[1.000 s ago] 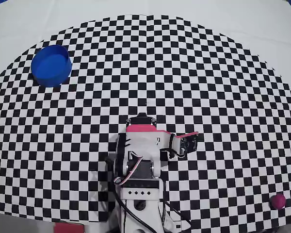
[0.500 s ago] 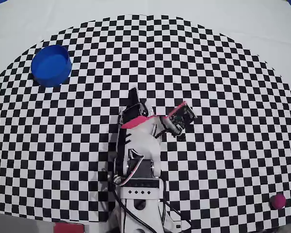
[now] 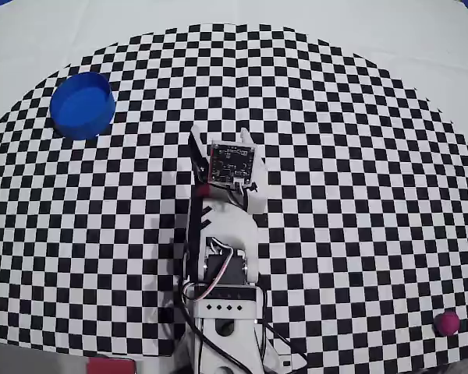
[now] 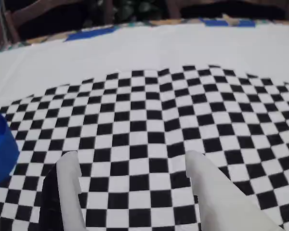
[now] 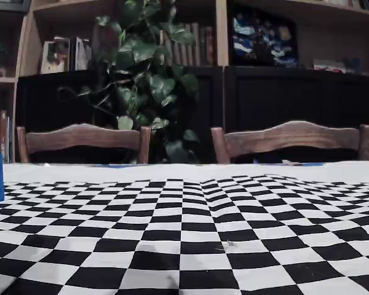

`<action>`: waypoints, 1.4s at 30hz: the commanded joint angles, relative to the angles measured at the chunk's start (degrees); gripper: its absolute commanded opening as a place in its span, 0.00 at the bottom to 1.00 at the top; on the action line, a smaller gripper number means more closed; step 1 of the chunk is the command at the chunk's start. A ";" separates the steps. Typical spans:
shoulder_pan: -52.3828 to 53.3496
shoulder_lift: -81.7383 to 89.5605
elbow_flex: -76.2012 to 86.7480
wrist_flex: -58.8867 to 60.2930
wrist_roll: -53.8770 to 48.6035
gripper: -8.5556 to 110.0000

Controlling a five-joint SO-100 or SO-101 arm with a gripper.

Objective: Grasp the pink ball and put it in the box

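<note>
Magenta-pink, the pink ball (image 3: 448, 322) is sitting far off at the checkered mat's (image 3: 359, 156) lower-right edge in the overhead view, while the gripper (image 4: 135, 166) is hanging released and empty mid-mat, aiming nearer the blue box (image 3: 82, 105), likely not yet aligned.

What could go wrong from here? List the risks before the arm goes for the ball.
1. The pink ball lies near the mat's lower right edge in the overhead view, far from the open gripper; a nudge may roll it off.
2. The wrist view shows only the box, not the ball.
3. The box sits at the opposite corner, so the carry is long.
</note>
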 commanded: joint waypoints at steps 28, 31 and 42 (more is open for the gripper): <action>1.58 -0.26 0.44 -4.75 -1.85 0.31; 1.58 -0.26 0.44 -4.75 -1.85 0.31; 2.64 -0.26 0.44 -5.36 -1.85 0.31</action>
